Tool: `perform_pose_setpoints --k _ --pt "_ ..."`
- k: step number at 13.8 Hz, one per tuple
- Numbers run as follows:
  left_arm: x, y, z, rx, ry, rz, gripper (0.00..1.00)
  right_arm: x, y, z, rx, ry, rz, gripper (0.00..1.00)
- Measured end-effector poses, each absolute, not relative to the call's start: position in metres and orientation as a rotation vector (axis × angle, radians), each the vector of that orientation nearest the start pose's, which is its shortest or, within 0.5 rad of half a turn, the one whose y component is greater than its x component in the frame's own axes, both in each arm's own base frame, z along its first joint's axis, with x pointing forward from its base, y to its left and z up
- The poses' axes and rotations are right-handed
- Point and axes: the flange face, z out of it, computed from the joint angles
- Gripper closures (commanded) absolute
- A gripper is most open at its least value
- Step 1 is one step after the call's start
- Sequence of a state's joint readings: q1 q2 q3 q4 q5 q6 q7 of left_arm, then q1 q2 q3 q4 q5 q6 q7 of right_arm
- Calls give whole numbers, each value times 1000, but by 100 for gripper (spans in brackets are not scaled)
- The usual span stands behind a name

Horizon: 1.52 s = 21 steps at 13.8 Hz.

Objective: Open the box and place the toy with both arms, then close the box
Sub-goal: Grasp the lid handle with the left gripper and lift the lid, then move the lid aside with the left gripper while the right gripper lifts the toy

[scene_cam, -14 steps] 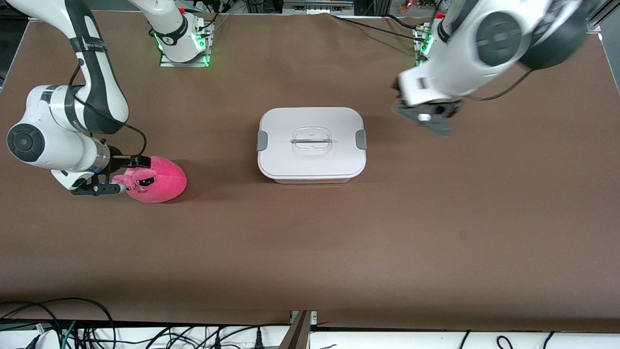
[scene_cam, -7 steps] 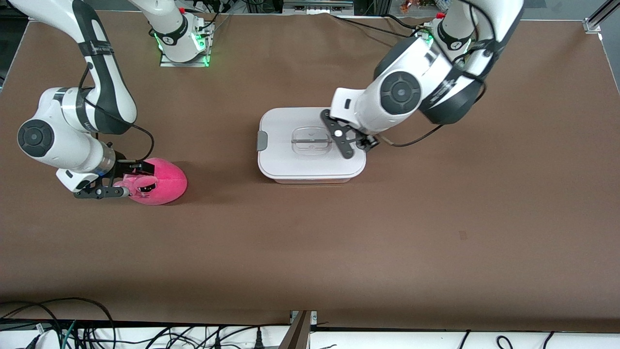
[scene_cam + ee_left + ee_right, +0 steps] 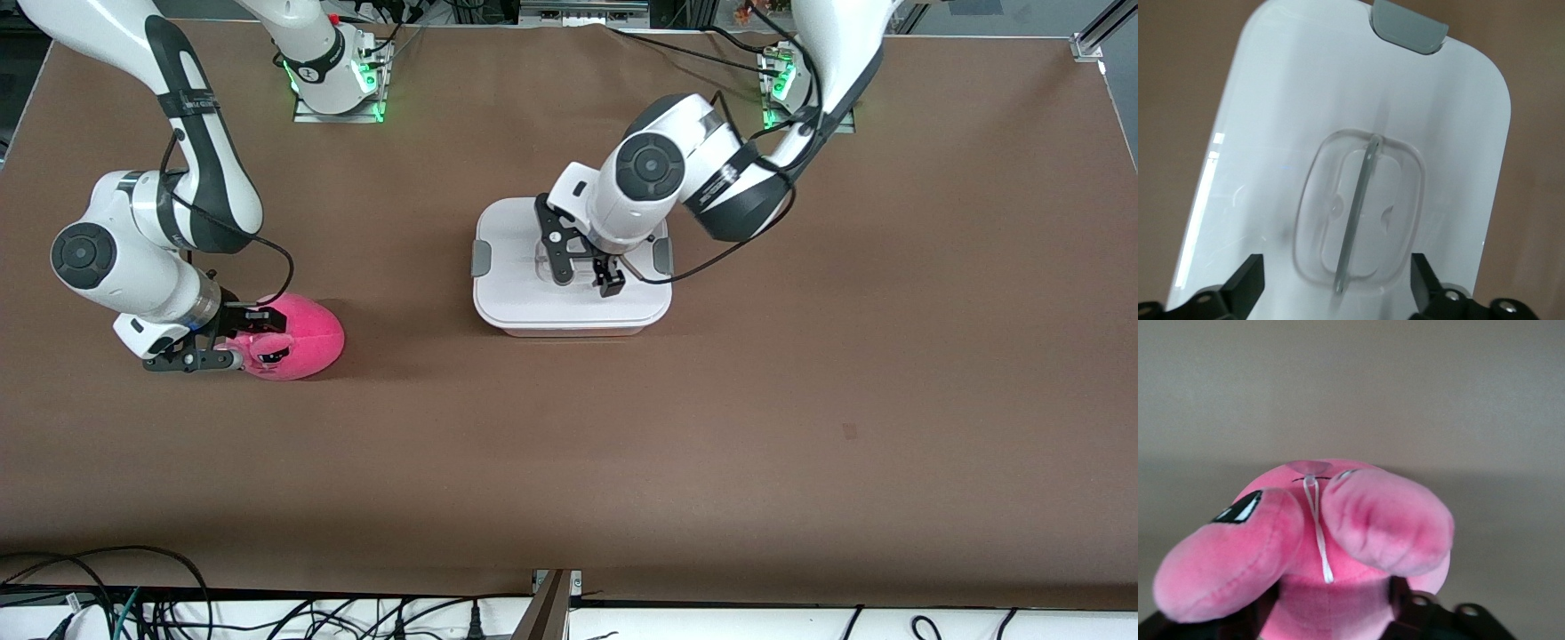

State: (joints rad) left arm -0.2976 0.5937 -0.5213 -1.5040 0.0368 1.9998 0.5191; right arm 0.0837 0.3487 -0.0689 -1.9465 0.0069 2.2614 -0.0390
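The table (image 3: 711, 427) is covered in plain brown; the box (image 3: 507, 302) sits on it, lid on, directly under the left gripper (image 3: 587, 276); the toy (image 3: 307, 342) lies on it too — against the right gripper (image 3: 244, 342), well apart from the box.

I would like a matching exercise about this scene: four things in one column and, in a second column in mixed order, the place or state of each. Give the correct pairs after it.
Things:
1. toy
2. lid
3. left gripper
4. right gripper

Places or states:
A. open, over the handle in the middle of the lid
B. on the box, with both grey clips at its ends
C. starting to close around the pink plush
D. on the table, toward the right arm's end, apart from the box

Pairs: 1-D, 2-B, 3-A, 4-C
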Motion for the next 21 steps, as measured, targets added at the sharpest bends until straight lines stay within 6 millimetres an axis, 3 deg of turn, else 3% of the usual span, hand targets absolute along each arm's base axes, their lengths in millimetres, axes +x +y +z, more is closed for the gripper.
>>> perform_pose_setpoints --k 1,2,6,11,14,17,19,21 --pt "516 -468 347 -2709 2036 111 80 612 11 300 -3158 -84 50 100" --pt "513 -472 343 -2704 2048 116 100 612 11 300 -3158 -84 49 100" --pt "511 -479 346 -2696 2063 101 100 612 13 300 -3157 -90 48 100" --pt "511 -481 352 -2672 2098 79 100 621 43 321 -3148 -163 74 100" --pt "508 -483 392 -2653 2107 20 100 628 55 349 -3139 -198 137 100" --pt "509 -451 443 -2636 2046 95 100 632 67 375 -3121 -304 182 100" --pt "524 -407 463 -2638 2000 189 100 633 78 392 -3106 -361 212 100" --pt "552 -354 475 -2608 2040 249 100 630 101 406 -3083 -436 244 100"
